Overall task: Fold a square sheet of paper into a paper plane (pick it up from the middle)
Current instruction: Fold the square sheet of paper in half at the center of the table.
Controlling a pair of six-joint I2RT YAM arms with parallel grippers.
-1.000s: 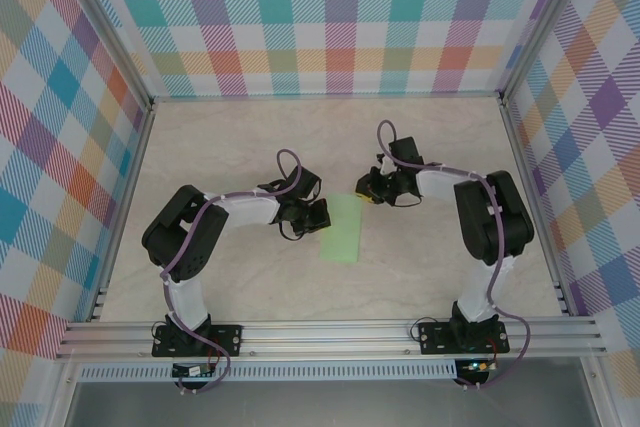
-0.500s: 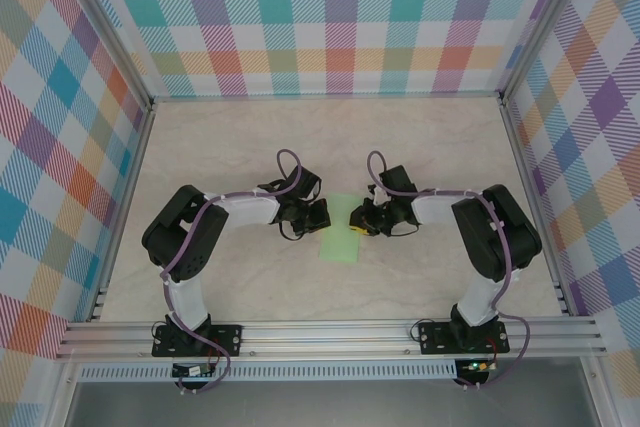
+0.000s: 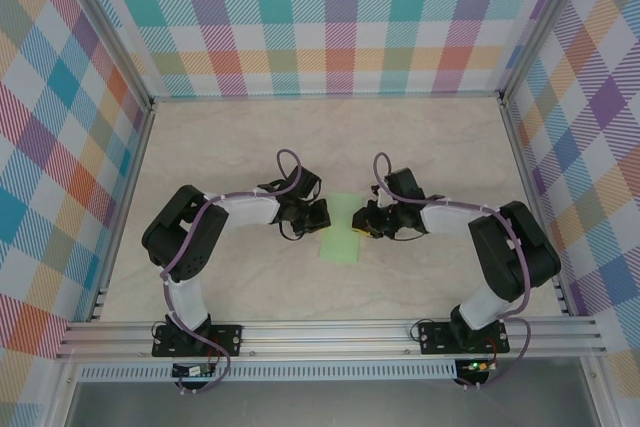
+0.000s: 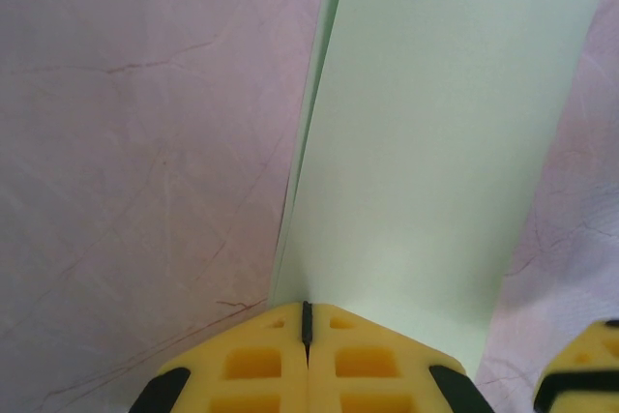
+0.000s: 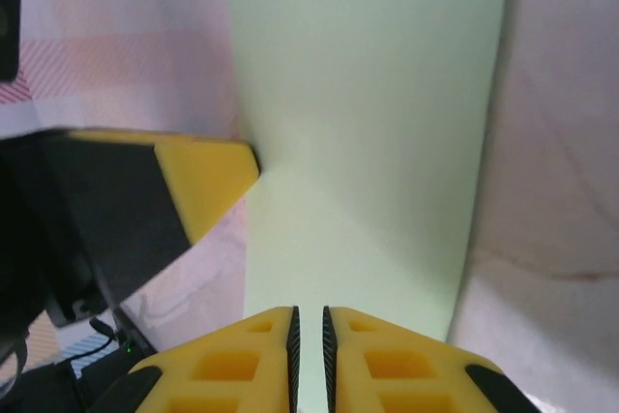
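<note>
The square sheet of paper (image 3: 342, 232) lies on the table folded into a long pale green strip (image 4: 426, 142), its doubled edges along the left side. My left gripper (image 3: 322, 217) is shut, and its tips (image 4: 307, 309) rest on the strip's left part. My right gripper (image 3: 360, 220) faces it from the strip's right side. Its jaws (image 5: 309, 311) stand a narrow slit apart over the paper (image 5: 368, 123), with nothing between them. The left gripper's yellow finger (image 5: 208, 181) touches the strip's edge in the right wrist view.
The marbled tabletop (image 3: 250, 137) is boxed in by checked walls (image 3: 330, 17) and metal rails (image 3: 330, 332). Both arms reach in from the near edge, their elbows bowed outward.
My right gripper has come from the strip's far end nearer along its right edge, and its elbow swung outward. The left arm and the paper have not moved.
</note>
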